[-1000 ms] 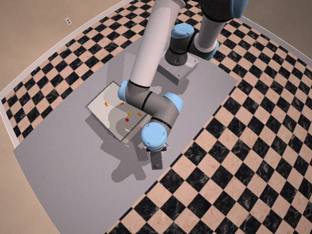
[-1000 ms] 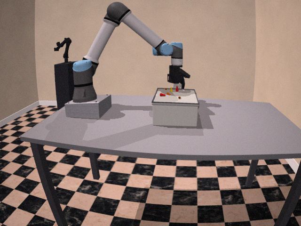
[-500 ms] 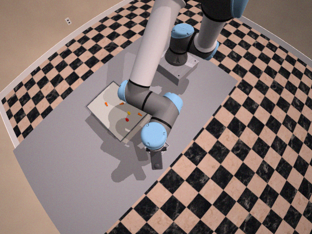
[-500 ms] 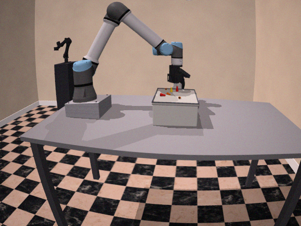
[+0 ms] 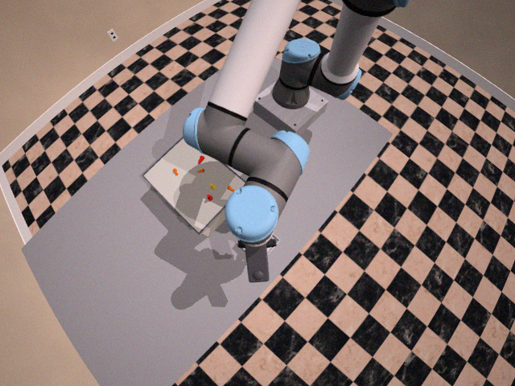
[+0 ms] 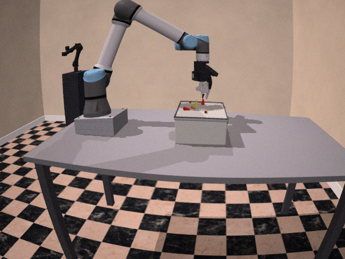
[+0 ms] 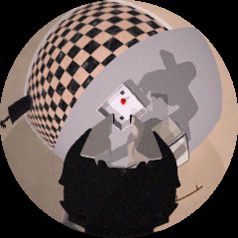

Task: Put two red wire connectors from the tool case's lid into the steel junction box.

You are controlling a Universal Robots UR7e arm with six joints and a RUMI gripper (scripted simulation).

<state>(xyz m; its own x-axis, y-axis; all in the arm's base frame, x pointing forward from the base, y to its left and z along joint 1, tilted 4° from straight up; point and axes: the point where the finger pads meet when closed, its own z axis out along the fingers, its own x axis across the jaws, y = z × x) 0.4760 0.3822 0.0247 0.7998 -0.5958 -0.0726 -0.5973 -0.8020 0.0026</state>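
On tool case lid [image 6: 214,110], red [image 6: 186,108], orange [image 6: 192,107], yellow connectors [image 6: 195,102]

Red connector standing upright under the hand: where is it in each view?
Top: red connector on the lid, just left of the blue wrist cap.
Exterior: upright near the lid's back edge, right of the yellow connector.
Wrist: just above picture centre, on the white square.
Shared landmark: the white lid.

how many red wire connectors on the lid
2. One red connector near the lid's edge toward the robot base, another mid-lid by the yellow one. The arm may hide more.
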